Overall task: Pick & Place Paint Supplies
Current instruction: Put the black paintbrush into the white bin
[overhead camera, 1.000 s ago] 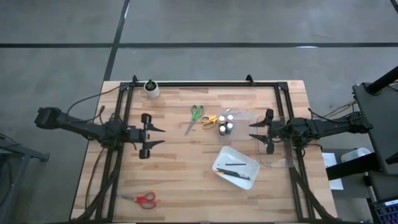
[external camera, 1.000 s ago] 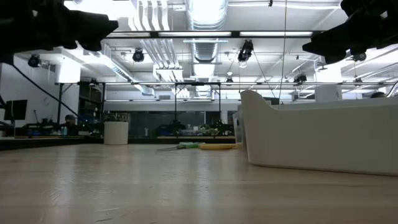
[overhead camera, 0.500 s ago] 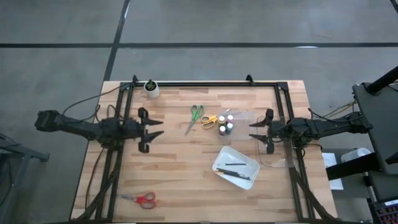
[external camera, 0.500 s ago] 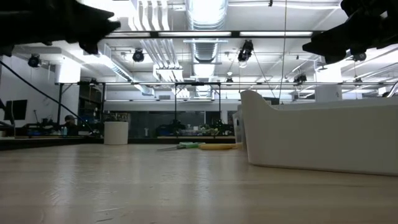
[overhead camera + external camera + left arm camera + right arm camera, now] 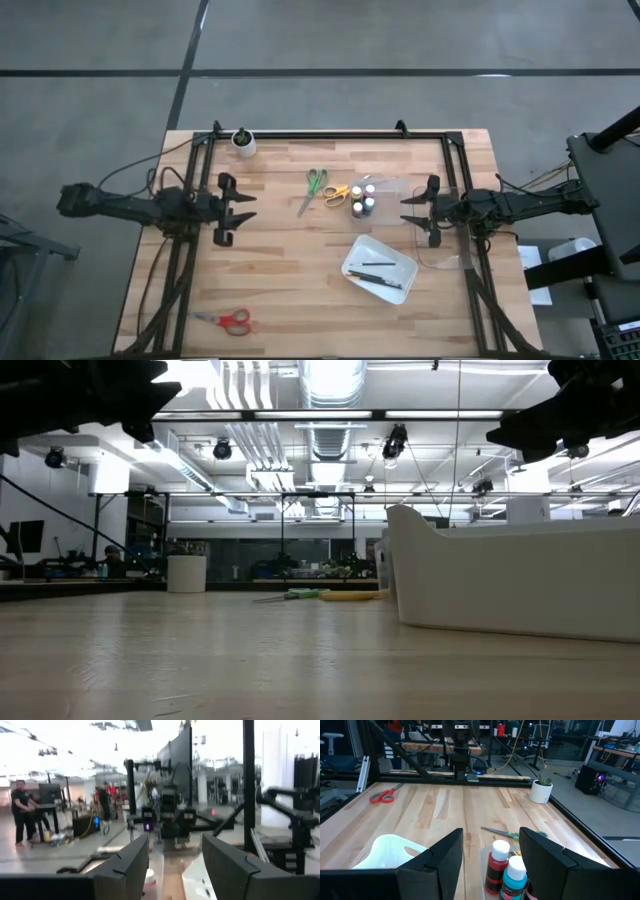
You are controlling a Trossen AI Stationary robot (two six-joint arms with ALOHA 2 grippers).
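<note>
End effectors left [image 5: 247,209], right [image 5: 406,211]: fingers parted, nothing held.

Your left gripper [image 5: 247,207] now sits farther back toward the table's [image 5: 300,290] left edge than a second ago, the left arm drawn in, and its open fingers [image 5: 243,198] point toward the table's middle.

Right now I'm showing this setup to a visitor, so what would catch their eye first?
Probably the two dark arms reaching in from either side, the left gripper and right gripper both open and holding nothing. Next, the cluster near the table's middle: green scissors, yellow scissors and paint bottles, with a white tray of brushes just below. Red scissors lie alone at the near left corner.
</note>
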